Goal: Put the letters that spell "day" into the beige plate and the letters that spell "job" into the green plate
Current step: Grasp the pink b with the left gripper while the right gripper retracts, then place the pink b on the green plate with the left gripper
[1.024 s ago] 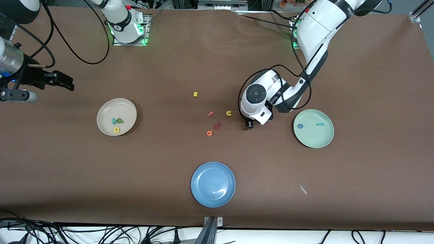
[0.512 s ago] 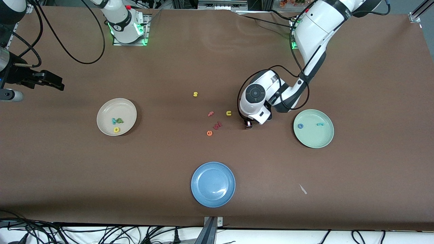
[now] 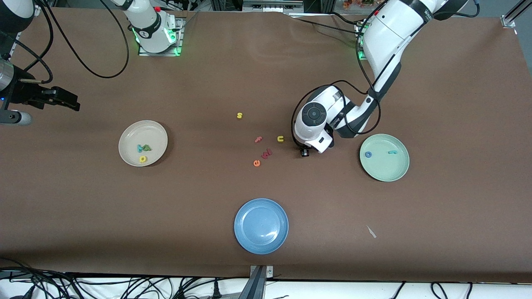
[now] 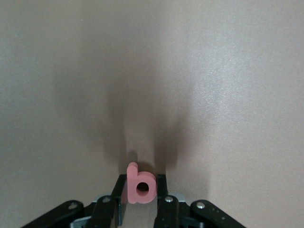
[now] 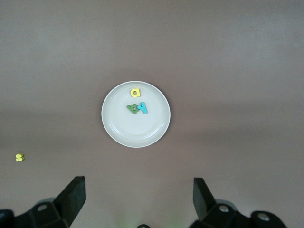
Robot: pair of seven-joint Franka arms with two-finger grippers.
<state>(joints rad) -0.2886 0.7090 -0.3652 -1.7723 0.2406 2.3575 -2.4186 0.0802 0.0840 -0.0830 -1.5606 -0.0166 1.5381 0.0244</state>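
In the front view, the left gripper [image 3: 305, 153] is standing low over the brown table [image 3: 457, 104], between the loose letters and the green plate [image 3: 384, 170]. This plate is holding the blue "o" [image 3: 368, 154] and the teal "j" [image 3: 391, 152], lying apart from each other. The beige plate [image 3: 129, 137], toward the right arm's end of the table, is holding the green "d" [image 3: 146, 147], the teal "y" [image 3: 140, 147] and the yellow "a" [image 3: 143, 158]. The blue plate [image 3: 261, 225], nearest to the camera, is holding nothing. The yellow "s" [image 3: 239, 115], the yellow "u" [image 3: 280, 138], the pink "f" [image 3: 258, 139], a dark red letter [image 3: 267, 153] and the orange "e" [image 3: 257, 163] are lying loose on the table. The right gripper [image 3: 68, 101] is waiting at the table's edge.

In the left wrist view, the two fingers [image 4: 162, 186] are pinching the pink "b" [image 4: 139, 185] from both sides, so the claw is nearly closed on this letter. The "b" is lying flat close to the table; I cannot tell if it is already lifted.

In the right wrist view, the fingers [image 5: 73, 194] of the right claw are standing wide apart and holding nothing, high over the beige plate with its three letters.

I think "day" is finished and the last letter of "job" is being picked. The next move is asking for a lift, a short carry over the green plate and a release over its free middle, without dropping this small foam piece.
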